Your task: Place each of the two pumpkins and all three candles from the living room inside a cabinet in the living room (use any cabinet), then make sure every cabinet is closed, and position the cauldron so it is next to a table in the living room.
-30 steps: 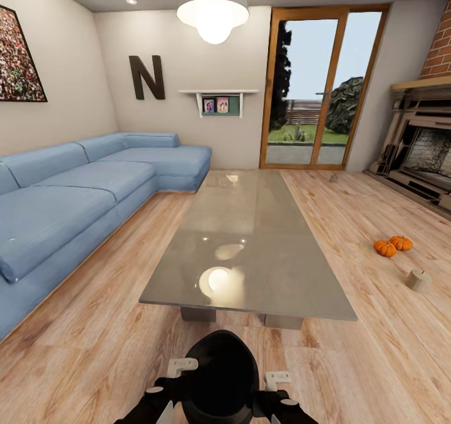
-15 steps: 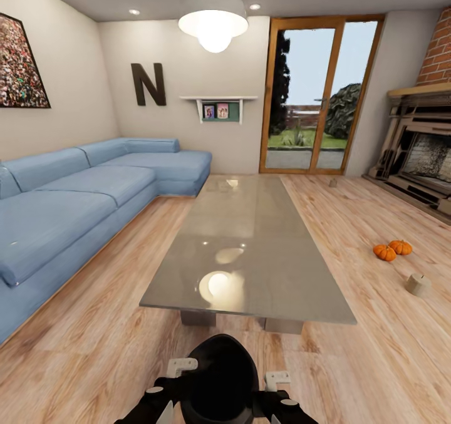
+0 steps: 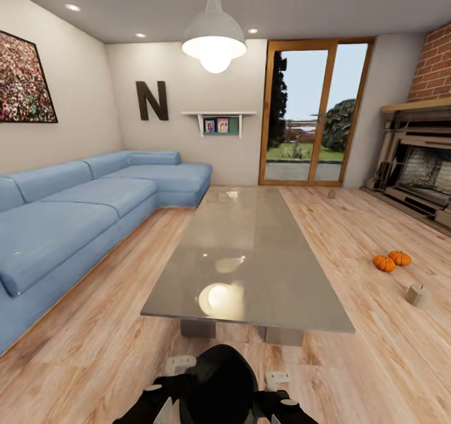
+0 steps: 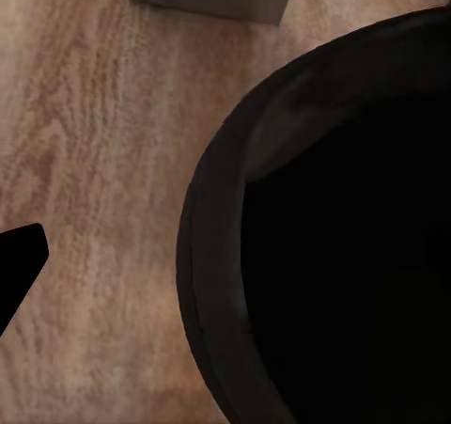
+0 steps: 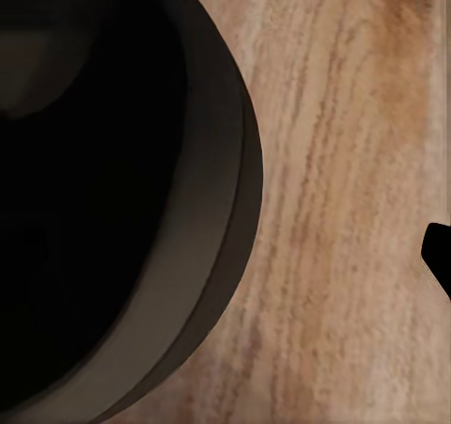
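This is a living room in a home. A long blue sectional sofa (image 3: 81,205) runs along the left wall and turns the corner, beside a low coffee table with a glossy grey tabletop (image 3: 247,255) on a light wood plank floor (image 3: 376,342). A brick-topped fireplace (image 3: 423,167) with a wooden mantel stands at the right. Glazed wood-framed patio doors (image 3: 310,114) open onto a garden with grass and shrubs. A framed picture (image 3: 25,79), a large dark letter N (image 3: 152,100) and a small wall shelf with photos (image 3: 219,122) decorate the cream walls, and a white pendant lamp (image 3: 214,36) hangs lit above.
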